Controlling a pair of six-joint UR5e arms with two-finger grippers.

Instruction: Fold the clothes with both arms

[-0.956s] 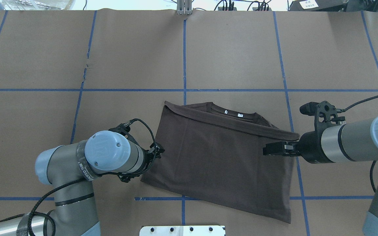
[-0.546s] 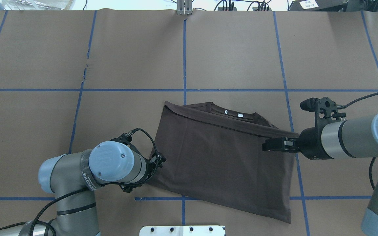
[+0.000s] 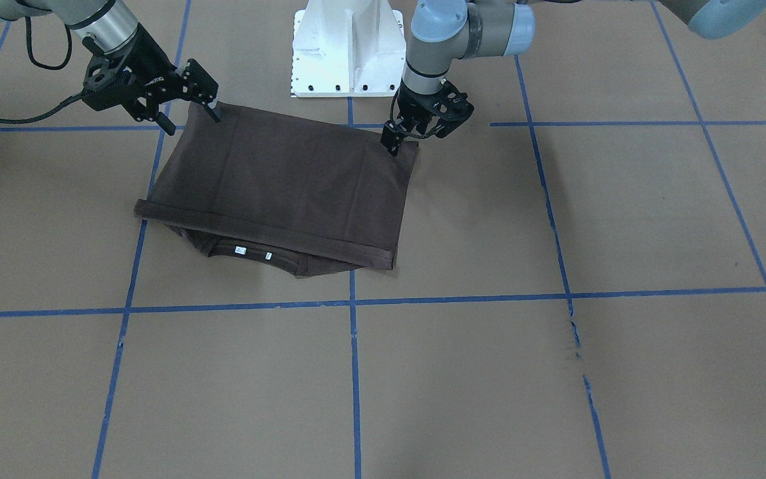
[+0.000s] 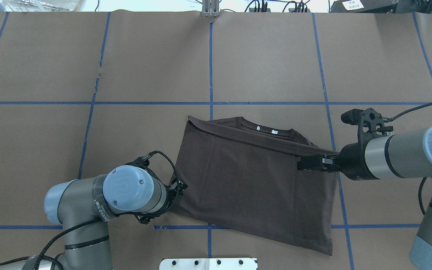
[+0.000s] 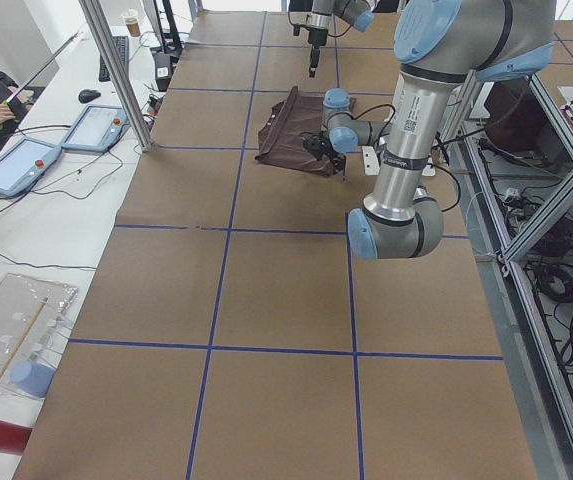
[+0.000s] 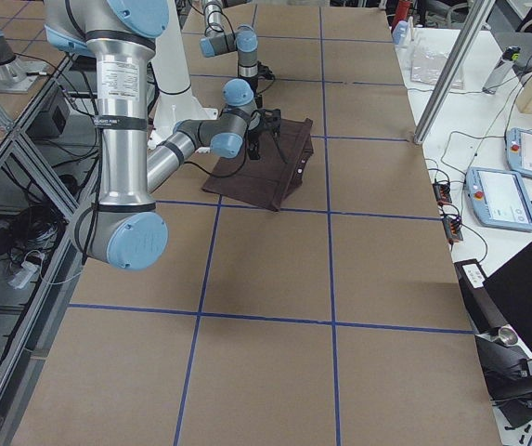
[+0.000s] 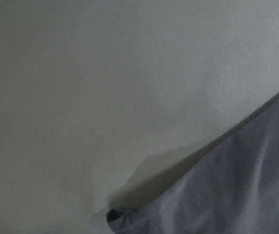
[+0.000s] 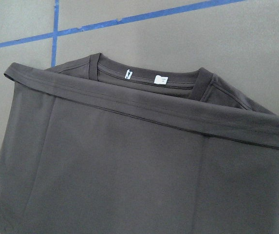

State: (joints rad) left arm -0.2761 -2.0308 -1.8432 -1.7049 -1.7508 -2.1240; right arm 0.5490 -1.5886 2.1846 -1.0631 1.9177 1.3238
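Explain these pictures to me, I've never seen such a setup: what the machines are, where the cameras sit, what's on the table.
Two jointed robot arms work at a paper-covered table. One camera looks down from behind the robot, one faces it, two watch from the table ends, one rides each wrist. A dark brown T-shirt lies folded, collar and white labels showing. The right gripper is open at its right edge; the left gripper is at its near left corner, grip unclear.

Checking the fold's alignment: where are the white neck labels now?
Overhead view: the white neck labels sit inside the collar at the T-shirt's far edge, just right of the centre tape line.
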